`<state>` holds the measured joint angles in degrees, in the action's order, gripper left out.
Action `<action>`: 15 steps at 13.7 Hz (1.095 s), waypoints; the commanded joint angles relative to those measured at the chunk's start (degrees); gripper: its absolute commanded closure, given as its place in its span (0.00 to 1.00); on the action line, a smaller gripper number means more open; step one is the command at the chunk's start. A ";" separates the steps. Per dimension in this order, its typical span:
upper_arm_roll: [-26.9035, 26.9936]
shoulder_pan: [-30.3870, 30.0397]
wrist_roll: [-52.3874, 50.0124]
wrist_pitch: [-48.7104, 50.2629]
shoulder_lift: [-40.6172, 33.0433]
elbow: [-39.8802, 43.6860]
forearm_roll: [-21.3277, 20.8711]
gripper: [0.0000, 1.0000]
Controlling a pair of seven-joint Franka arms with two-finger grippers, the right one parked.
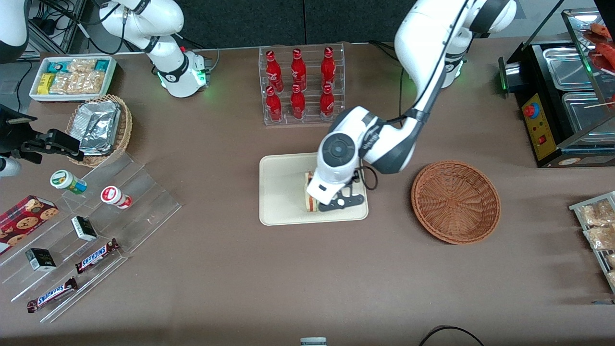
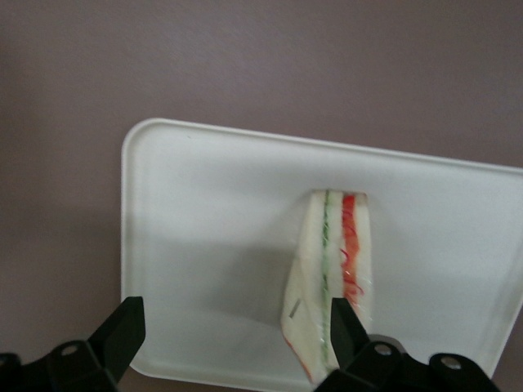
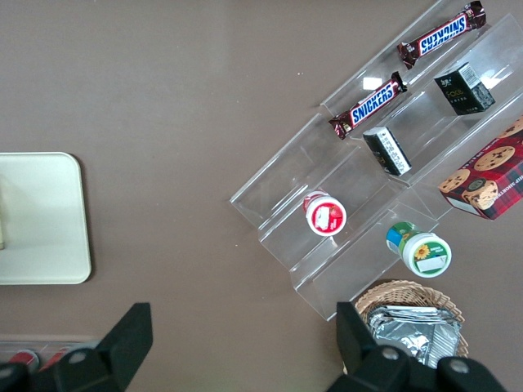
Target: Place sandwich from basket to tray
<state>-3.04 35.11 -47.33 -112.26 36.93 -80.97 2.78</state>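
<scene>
Sandwich [image 2: 331,278] — a small triangular wedge of pale cream bread with a green stripe and a red-orange stripe running side by side along its cut edge — lies on the flat cream-beige rectangular tray [image 1: 281,192] with rounded corners and a low raised rim. In the front view only a sliver of the wedge shows [image 1: 311,199], tucked under the white wrist of the working arm, in about the middle of the tray.

Above it hovers the gripper [image 2: 233,327], its black fingers [image 2: 122,331] spread wide and released; one finger stands over the bare tray floor, the other overlaps the wedge's edge in the wrist view, and nothing is clamped between them.

On the brown tabletop [image 1: 288,278], the round, shallow, reddish-brown woven wicker basket [image 1: 455,202] sits apart from the tray, toward the working arm's end — its woven floor bare.
</scene>
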 commanded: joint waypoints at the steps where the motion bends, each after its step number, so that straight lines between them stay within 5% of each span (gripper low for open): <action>1: -0.30 -3.54 4.77 0.55 -4.75 -5.32 0.21 0.00; 15: -0.56 -26.48 40.54 20.21 -22.50 -11.13 0.21 0.00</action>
<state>-2.68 10.95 -10.74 -95.20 20.44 -88.24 2.77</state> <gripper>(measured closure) 0.000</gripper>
